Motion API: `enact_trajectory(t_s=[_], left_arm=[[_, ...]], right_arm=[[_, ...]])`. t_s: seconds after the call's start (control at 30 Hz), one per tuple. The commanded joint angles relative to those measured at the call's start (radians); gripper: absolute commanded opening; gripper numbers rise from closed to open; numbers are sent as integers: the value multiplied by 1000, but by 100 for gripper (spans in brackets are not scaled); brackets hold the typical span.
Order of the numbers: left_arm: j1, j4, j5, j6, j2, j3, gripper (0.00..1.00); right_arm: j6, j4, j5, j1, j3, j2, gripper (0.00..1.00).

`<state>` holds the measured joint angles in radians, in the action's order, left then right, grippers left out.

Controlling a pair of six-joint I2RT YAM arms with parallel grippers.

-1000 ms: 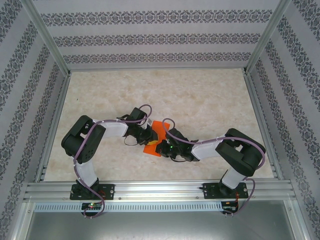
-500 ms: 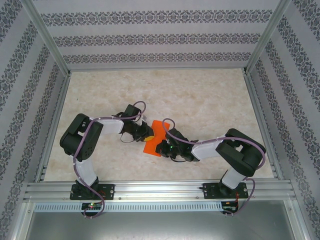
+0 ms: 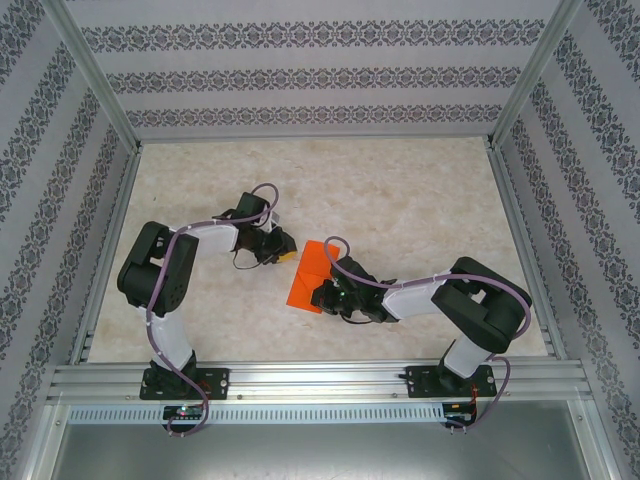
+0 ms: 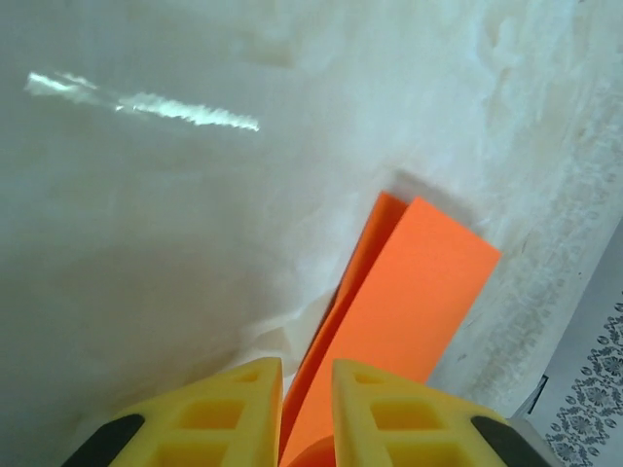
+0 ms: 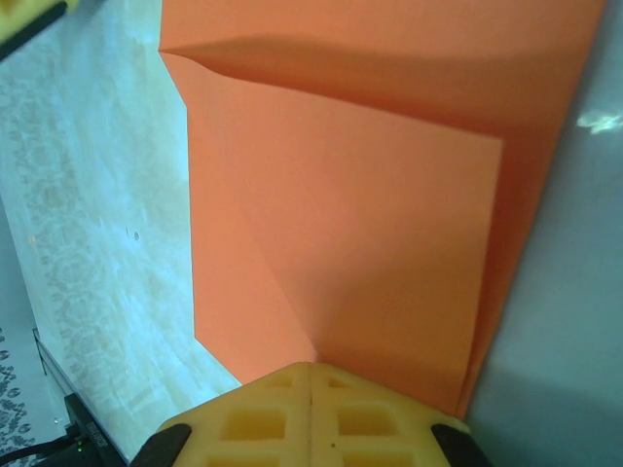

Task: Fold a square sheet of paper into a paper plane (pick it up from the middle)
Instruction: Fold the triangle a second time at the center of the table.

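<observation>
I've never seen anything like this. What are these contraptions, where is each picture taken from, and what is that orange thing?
These are two robot arms, left and right, bolted at the near edge of a table. The wide picture looks down from a camera above and behind them. The other two come from cameras on the wrists, so the yellow blocks at the bottom are each arm's own fingers. The orange thing is a partly folded sheet of paper between the arms. The right fingers are shut on its edge. The left fingers stand slightly apart, with the paper's edge running into the gap.
</observation>
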<state>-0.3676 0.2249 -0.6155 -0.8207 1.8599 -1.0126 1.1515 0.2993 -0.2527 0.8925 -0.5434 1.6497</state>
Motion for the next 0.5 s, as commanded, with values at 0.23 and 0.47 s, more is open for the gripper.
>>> enact_trajectory(t_s=[0.23, 0.47], left_arm=[[-84, 67, -132, 71, -93, 5, 24], [-156, 22, -135, 58, -45, 36, 23]], right_arm=[[-32, -162, 13, 16, -1, 57, 0], [-29, -160, 27, 15, 8, 42, 0]])
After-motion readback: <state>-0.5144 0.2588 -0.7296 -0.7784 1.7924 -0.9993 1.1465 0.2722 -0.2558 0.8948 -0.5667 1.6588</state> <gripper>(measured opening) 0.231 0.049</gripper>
